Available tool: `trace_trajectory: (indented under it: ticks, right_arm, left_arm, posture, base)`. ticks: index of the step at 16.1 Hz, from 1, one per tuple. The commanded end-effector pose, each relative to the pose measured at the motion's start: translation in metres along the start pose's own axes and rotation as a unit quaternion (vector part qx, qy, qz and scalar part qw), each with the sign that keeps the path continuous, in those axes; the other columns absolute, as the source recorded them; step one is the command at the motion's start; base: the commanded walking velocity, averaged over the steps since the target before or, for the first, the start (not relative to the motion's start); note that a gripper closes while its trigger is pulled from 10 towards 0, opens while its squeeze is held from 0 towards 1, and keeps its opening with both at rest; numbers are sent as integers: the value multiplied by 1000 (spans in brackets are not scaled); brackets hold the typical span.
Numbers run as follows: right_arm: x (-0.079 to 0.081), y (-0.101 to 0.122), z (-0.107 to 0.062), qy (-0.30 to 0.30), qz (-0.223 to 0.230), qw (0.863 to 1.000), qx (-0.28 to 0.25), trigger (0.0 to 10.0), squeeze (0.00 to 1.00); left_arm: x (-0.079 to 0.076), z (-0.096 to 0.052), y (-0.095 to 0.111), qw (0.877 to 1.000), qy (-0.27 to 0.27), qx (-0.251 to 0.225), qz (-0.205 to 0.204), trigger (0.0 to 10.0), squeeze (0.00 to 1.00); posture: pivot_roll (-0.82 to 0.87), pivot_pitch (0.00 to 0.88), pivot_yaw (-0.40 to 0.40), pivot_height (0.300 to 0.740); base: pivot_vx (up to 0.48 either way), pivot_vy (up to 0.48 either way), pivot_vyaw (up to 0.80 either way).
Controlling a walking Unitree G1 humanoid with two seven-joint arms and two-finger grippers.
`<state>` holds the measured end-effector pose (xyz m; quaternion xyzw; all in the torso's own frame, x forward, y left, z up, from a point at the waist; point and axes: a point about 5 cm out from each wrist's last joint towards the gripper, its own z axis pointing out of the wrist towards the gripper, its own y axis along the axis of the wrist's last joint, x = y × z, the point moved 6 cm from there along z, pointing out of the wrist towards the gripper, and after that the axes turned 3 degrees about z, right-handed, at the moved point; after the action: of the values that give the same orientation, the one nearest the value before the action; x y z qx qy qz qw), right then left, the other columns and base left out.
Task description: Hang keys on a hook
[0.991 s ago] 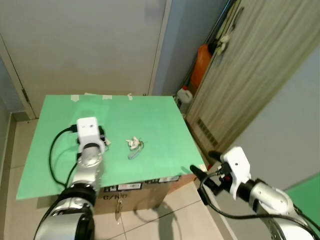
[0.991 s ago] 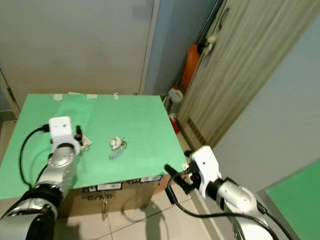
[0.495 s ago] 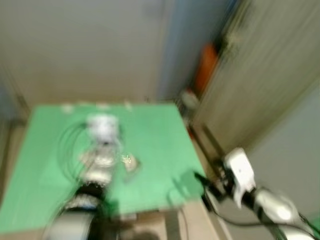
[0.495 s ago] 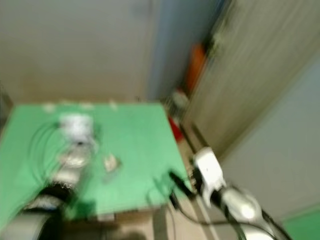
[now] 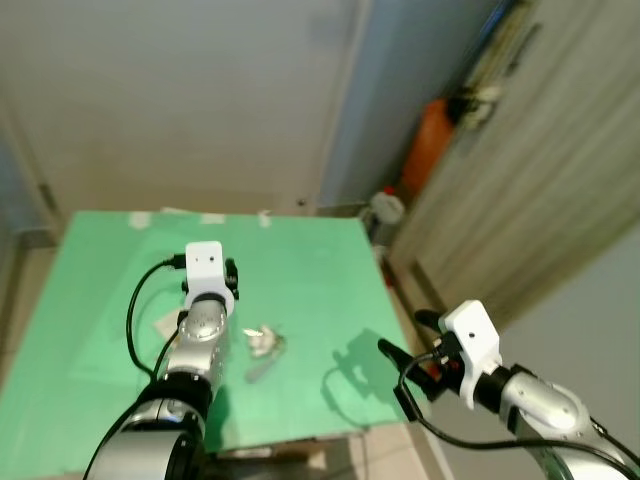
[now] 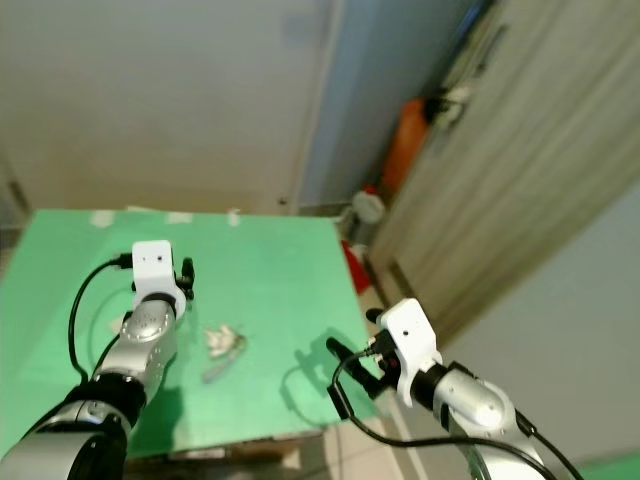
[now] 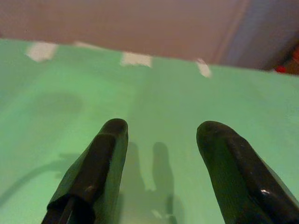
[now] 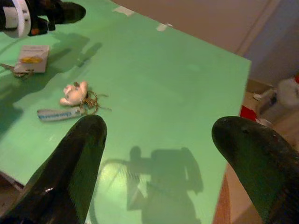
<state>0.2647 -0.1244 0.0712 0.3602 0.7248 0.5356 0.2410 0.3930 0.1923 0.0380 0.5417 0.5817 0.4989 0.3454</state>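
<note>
Green table (image 5: 320, 260), two key bunches (image 5: 263, 343)

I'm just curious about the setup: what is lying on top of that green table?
On the green table lie a bunch of keys with a white charm and a strap tag, plus a second key bunch by a small card beyond them. The card lies right by the left arm.

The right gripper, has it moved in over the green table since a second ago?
Yes. The right gripper was off the green table's near right corner over the floor; now it hangs above that corner, open, closer to the keys.
</note>
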Motion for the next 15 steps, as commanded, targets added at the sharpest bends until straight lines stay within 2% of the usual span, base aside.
trace_trajectory:
  ticks: [1, 3, 5, 7, 8, 9, 12, 15]
  right_arm:
    - [-5, 2, -8, -5, -3, 1000, 6, 10000, 0]
    - [-4, 1, -16, -3, -8, 1000, 17, 10000, 0]
    - [-9, -2, -23, -13, -9, 1000, 26, 10000, 0]
    - [-10, -3, -24, -16, -8, 999, 30, 10000, 0]
    - [-9, -4, -21, -14, -5, 999, 32, 10000, 0]
    - [-9, -7, -19, -13, -2, 999, 33, 10000, 0]
    - [-11, -21, -12, -16, 4, 999, 39, 10000, 0]
    - [-20, -37, -9, -18, 9, 999, 49, 10000, 0]
  left_arm:
    - [-10, -3, -11, 1000, -15, 17, 5, 10000, 0]
    - [-18, -13, -20, 1000, -5, 20, 18, 10000, 0]
    - [-29, -32, -23, 998, 4, -6, 63, 10000, 0]
    - [-34, -43, -20, 996, 12, -20, 85, 10000, 0]
    - [-33, -55, -17, 995, 29, -28, 93, 10000, 0]
    - [-29, -61, -18, 994, 38, -25, 100, 10000, 0]
    - [-22, -70, -22, 994, 44, -20, 100, 10000, 0]
    - [-28, -74, -19, 996, 31, -9, 89, 10000, 0]
  posture:
    - [-147, 131, -204, 740]
    - [-169, 154, -202, 740]
    - [-167, 173, -206, 740]
    - [-155, 183, -207, 740]
    - [-141, 188, -208, 740]
    - [-137, 190, -209, 740]
    - [-124, 189, -213, 740]
    - [-123, 181, -213, 740]
  base:
    - [0, 0, 0]
    - [0, 0, 0]
    - [0, 0, 0]
    - [0, 0, 0]
    - [0, 0, 0]
    - [0, 0, 0]
    - [0, 0, 0]
    - [0, 0, 0]
